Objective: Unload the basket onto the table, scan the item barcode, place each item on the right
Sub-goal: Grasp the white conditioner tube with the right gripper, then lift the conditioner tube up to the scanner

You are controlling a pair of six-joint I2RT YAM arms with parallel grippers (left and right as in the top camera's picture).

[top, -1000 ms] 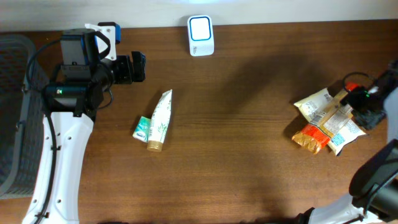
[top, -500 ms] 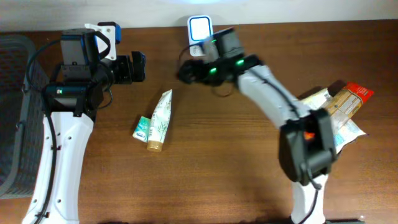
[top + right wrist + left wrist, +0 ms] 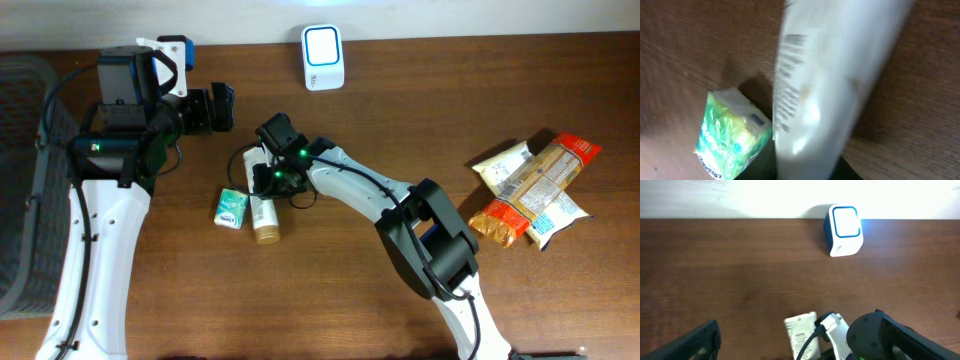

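— What does the overhead show?
— A white squeeze tube with a tan cap (image 3: 263, 212) lies on the brown wooden counter (image 3: 400, 300), left of the middle. The right tool (image 3: 270, 178) sits over its flat end. The left tool (image 3: 222, 108) is spread wide, holding nothing. A dark mesh basket (image 3: 20, 150) is cut off at the left edge, its contents unseen. Crinkled snack packets (image 3: 528, 188) are piled at the far right, their print too small to read.
— The left wrist view?
— A white scanner with a blue-rimmed window (image 3: 844, 230) stands at the counter's far edge. The tube's flat end carries a printed block, unreadable.
— The right wrist?
— Blurred. The tube runs between the fingers; I cannot tell whether they press on it. Its lettering is smeared. A small green packet (image 3: 730, 134) lies just beside it, its blue print illegible.
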